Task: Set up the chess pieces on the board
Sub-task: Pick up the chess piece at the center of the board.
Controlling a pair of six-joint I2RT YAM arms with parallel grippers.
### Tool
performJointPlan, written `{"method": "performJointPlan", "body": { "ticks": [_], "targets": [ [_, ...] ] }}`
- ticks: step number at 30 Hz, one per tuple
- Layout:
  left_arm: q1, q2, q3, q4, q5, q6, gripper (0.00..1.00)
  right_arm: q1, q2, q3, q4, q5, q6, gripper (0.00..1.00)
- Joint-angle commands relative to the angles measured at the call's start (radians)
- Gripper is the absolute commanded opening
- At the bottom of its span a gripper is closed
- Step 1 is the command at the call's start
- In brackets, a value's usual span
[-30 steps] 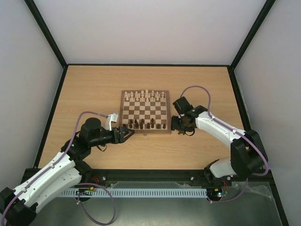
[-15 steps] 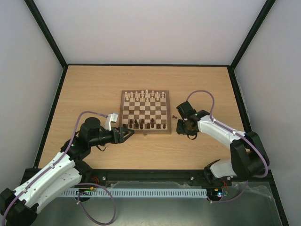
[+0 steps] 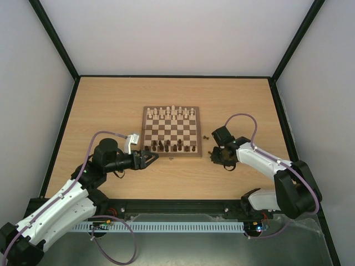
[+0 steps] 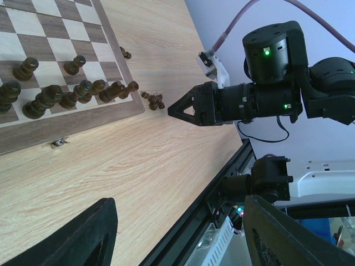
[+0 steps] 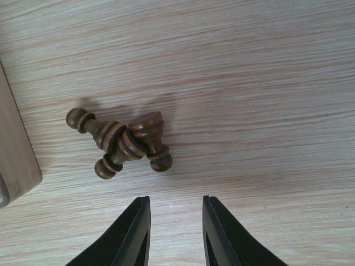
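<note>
The board (image 3: 145,131) lies mid-table, with dark chess pieces (image 3: 169,146) standing crowded along its near rows. In the left wrist view those same pieces (image 4: 66,94) stand by the board's border (image 4: 72,124). Three dark pieces (image 5: 123,143) lie toppled in a heap on the table just off the board's corner (image 5: 14,160). My right gripper (image 5: 175,199) hovers just short of this heap, open by a narrow gap with nothing between its fingers. It points at the heap (image 4: 152,100) from the right (image 3: 213,157). My left gripper (image 3: 154,157) rests open and empty at the board's near left corner.
Pale chessmen (image 3: 172,112) fill the board's far rows. One more dark piece (image 3: 205,137) lies alone on the table right of the board. A small metal clasp (image 4: 58,143) sticks out of the board's near edge. Black frame rails and white walls bound the table.
My right gripper has drawn back from the board's right edge, toward the near right, and its jaws have narrowed. The left arm has stayed put.
</note>
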Motion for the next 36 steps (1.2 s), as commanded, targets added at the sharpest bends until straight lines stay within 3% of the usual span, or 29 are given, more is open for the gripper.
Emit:
{"method": "performJointPlan", "body": {
  "ticks": [1, 23, 36],
  "targets": [
    [0.006, -0.016, -0.017, 0.008, 0.021, 0.011, 0.65, -0.002, -0.005, -0.001, -0.004, 0.03, 0.016, 0.27],
    [0.007, -0.021, -0.016, 0.006, 0.025, 0.007, 0.65, -0.002, 0.101, 0.061, 0.033, 0.069, -0.036, 0.27],
    [0.007, -0.008, -0.019, 0.017, 0.031, 0.009, 0.65, -0.002, 0.165, 0.062, 0.068, 0.078, -0.048, 0.23]
  ]
}}
